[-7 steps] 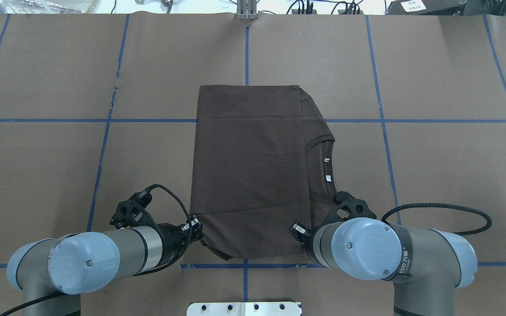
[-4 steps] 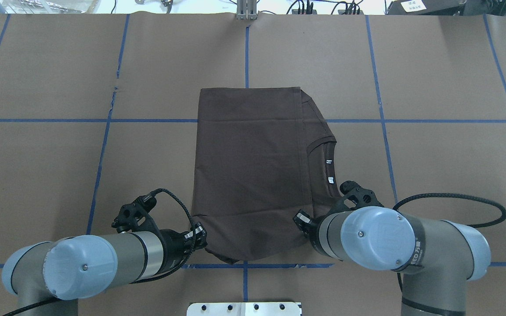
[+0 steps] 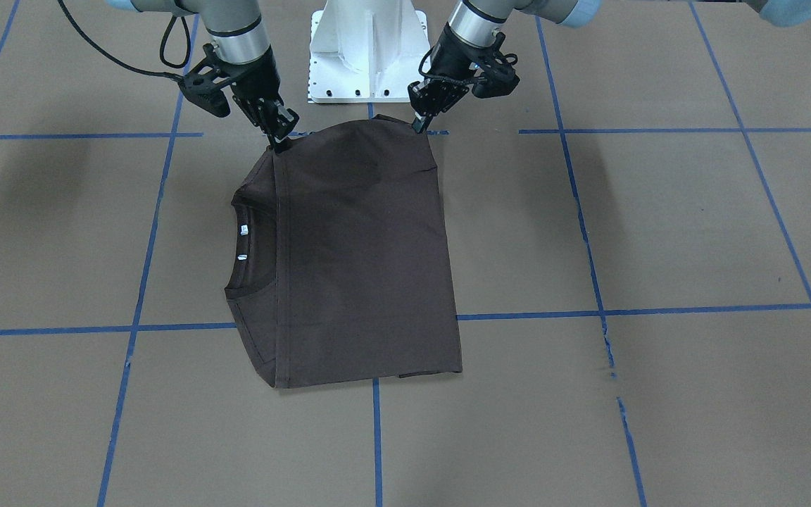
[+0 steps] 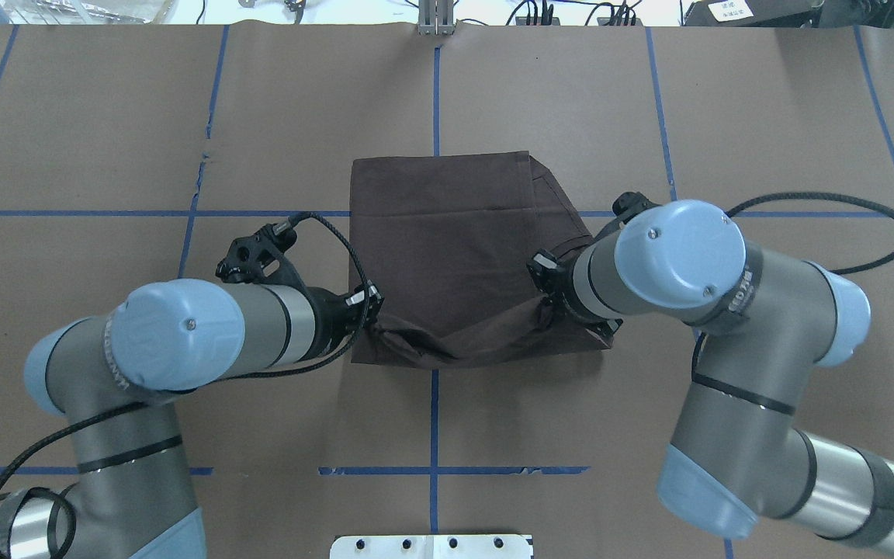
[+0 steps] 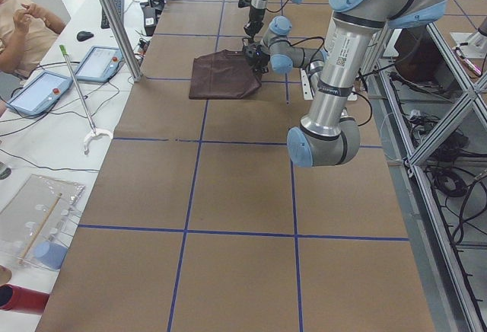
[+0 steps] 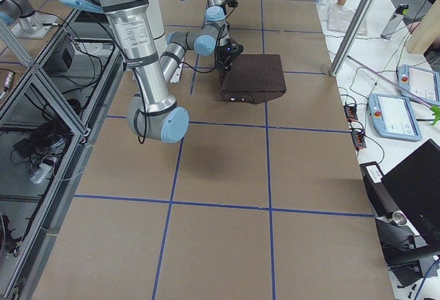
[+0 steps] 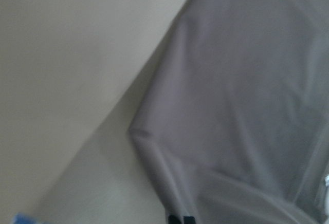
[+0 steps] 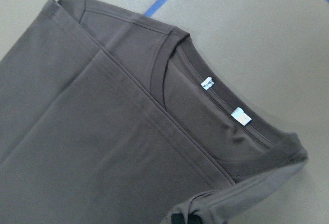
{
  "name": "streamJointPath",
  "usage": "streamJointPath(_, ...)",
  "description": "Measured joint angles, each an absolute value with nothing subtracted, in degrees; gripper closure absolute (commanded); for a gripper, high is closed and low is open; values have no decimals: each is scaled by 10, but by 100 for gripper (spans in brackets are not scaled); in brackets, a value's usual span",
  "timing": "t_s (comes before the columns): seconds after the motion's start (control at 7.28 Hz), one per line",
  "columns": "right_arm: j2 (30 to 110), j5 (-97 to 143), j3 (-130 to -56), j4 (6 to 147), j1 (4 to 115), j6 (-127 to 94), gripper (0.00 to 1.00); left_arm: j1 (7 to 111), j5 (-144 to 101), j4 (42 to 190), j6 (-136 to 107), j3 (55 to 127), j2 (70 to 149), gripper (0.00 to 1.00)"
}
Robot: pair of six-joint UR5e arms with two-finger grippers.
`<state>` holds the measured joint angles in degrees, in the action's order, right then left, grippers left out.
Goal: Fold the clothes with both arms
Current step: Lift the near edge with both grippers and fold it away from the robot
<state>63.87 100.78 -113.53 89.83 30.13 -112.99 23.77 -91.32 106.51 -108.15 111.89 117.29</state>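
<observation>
Two near corners gripped | left end effector (image 4: 372, 306) clamped on shirt (image 4: 447, 241), plain side; right end effector (image 4: 546, 309) clamped on its collar side | shirt on table (image 4: 105, 140) ahead of pedestal (image 4: 431, 546), near edge raised | step: halving fold, by my judgement | next: carry corners level away from pedestal, then release.

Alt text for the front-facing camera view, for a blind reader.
The right gripper and left gripper each pinch a robot-side corner of a folded dark brown T-shirt, its collar toward the right gripper. It lies on a brown table gridded with blue tape.
</observation>
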Motion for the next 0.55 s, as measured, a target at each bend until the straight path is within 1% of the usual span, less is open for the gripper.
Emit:
streamJointPath(0.27, 589, 1019, -1071, 895, 342, -1110, 100, 279, -914, 1065, -1047, 1081, 1202, 100)
streamJointPath(0.55, 558, 1021, -1024, 894, 364, -1095, 100, 297, -912, 1068, -1015, 1062, 1216, 100)
